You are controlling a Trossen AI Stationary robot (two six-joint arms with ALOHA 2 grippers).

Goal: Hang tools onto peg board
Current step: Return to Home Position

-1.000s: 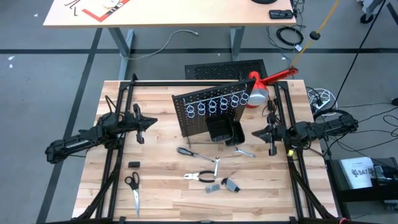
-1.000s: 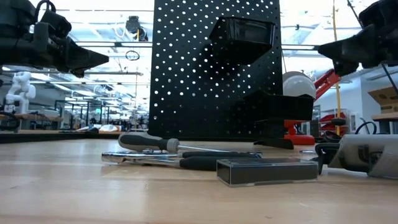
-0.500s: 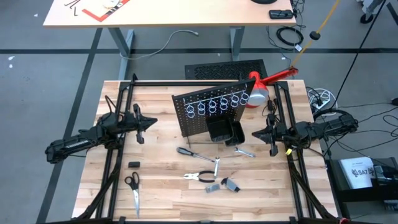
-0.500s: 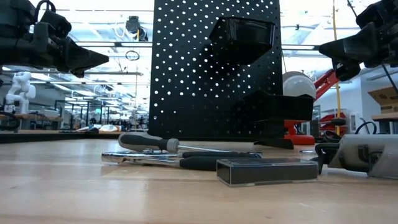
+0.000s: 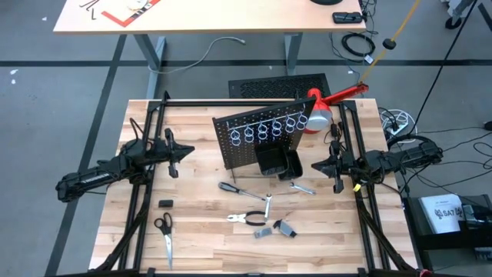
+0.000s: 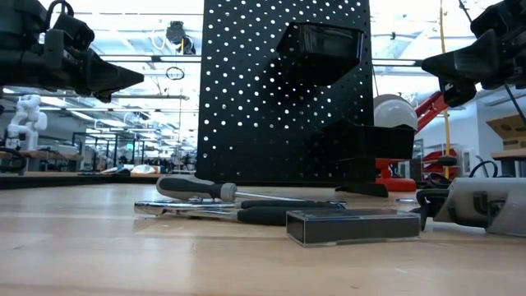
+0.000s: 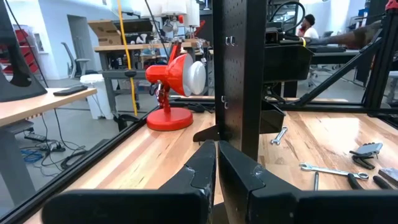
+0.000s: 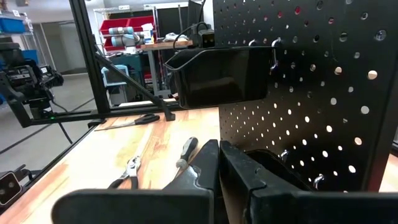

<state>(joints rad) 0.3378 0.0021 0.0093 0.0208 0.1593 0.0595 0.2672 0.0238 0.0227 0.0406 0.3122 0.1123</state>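
Note:
The upright black peg board [image 5: 257,142] stands mid-table with a row of silver rings [image 5: 265,131] and a black bin [image 5: 277,160]. In front of it, flat on the wood, lie the dark-handled screwdriver [image 5: 229,188], the pliers [image 5: 246,219], two thin wrenches [image 5: 267,206] [image 5: 302,188] and grey metal pieces [image 5: 275,229]. My left gripper [image 5: 189,152] hovers shut and empty to the left of the board; it also shows in its wrist view [image 7: 216,149]. My right gripper [image 5: 314,165] hovers shut and empty to the right of the board, beside the bin [image 8: 217,74].
Scissors [image 5: 164,231] and a small black block [image 5: 165,203] lie at the near left. A red lamp [image 5: 321,108] stands behind the board's right end. A flat black slotted panel [image 5: 280,85] lies beyond the far edge. Black frame rails [image 5: 142,192] run along both sides.
My right gripper has turned slightly in place and stays shut. The tools have not moved.

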